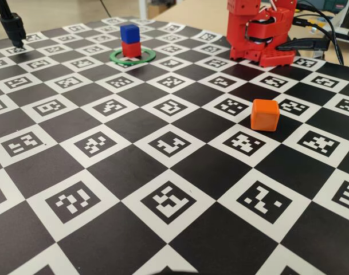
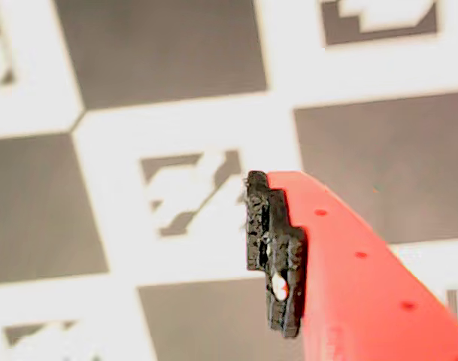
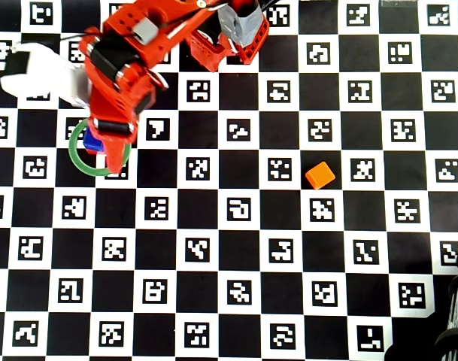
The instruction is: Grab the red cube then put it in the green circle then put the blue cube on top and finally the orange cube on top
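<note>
Fixed view, near to far: the orange cube (image 1: 265, 114) rests alone on the checkered counter (image 1: 163, 172), well apart from the stack. Farther back, the blue cube (image 1: 129, 32) sits on the red cube (image 1: 131, 48) inside the green circle (image 1: 118, 57). The overhead view shows the arm (image 3: 127, 68) above the ring, hiding most of the stack. The wrist view shows one red finger (image 2: 349, 278) with a black pad over the counter; whether the jaws are wide or narrow cannot be told.
</note>
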`<control>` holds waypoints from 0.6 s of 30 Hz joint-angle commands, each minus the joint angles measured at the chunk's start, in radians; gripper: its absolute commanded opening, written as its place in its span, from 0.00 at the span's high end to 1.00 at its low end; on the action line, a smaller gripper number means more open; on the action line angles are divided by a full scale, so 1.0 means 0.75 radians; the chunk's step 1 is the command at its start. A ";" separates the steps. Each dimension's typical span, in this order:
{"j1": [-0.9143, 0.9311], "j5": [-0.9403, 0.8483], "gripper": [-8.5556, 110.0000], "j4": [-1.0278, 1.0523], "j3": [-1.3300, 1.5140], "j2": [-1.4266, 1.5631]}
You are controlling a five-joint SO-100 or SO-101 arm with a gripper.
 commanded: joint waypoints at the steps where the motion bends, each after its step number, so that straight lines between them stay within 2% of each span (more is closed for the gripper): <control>1: -0.172 0.250 0.57 0.057 -0.110 0.057; 8: -0.462 0.622 0.57 0.059 -0.119 0.074; 18: -0.849 1.012 0.57 0.080 -0.074 0.108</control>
